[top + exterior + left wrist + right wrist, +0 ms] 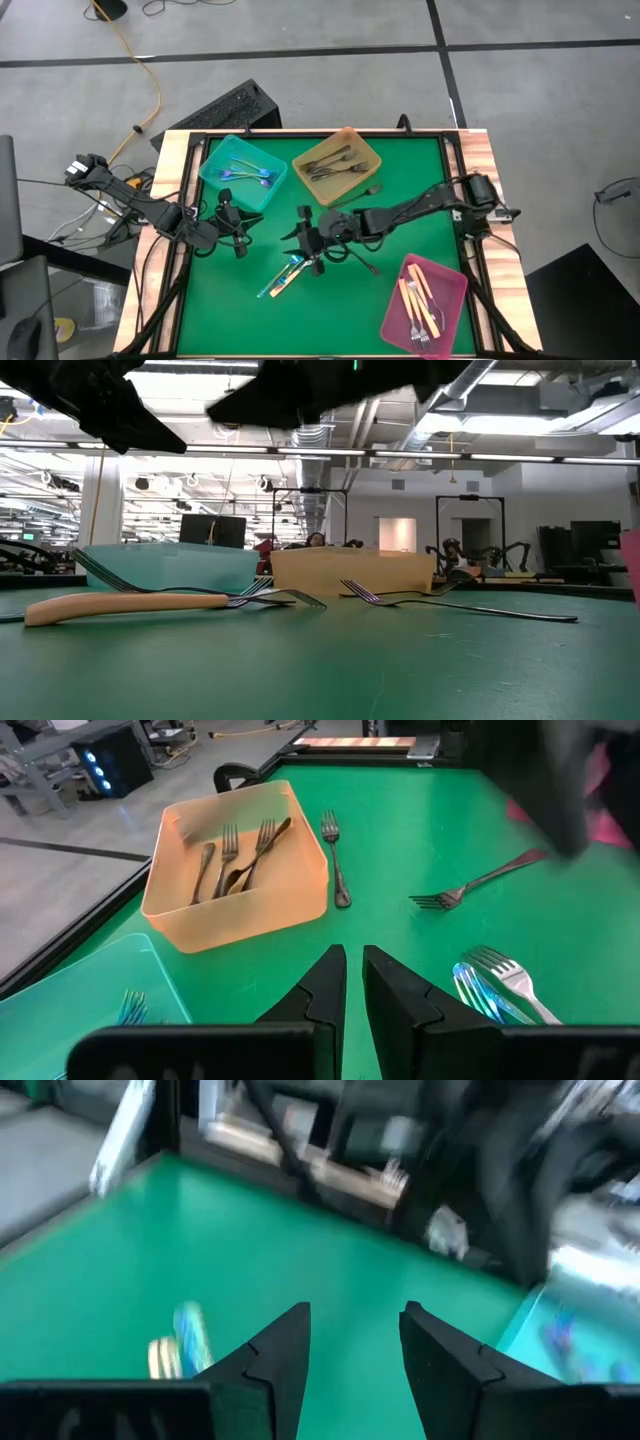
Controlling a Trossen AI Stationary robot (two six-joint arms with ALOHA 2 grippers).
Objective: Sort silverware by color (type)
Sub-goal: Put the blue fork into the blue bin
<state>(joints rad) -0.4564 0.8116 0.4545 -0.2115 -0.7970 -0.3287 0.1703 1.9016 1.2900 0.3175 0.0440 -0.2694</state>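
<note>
Green tabletop [420, 190] carries teal tray [243, 172] at 11 o'clock with blue forks, amber tray [337, 165] at 12 with dark grey forks [338, 166], pink tray [425, 297] at 5 with cream-handled pieces, so sorting looks mostly done; unsorted cluster [288, 275] lies near centre. Right claw [306, 240] hangs released above that cluster, probably lining up a pick; left claw [234, 215] waits nearly clenched and empty beside the teal tray. Left wrist view shows loose grey forks [335, 860] beside the amber tray; low view shows a cream-handled utensil [130, 606] lying flat.

Teal tray [243, 172] back-left; amber tray [337, 166] to its right; pink tray [424, 303] front-right; loose forks [287, 275] mid-table.
</note>
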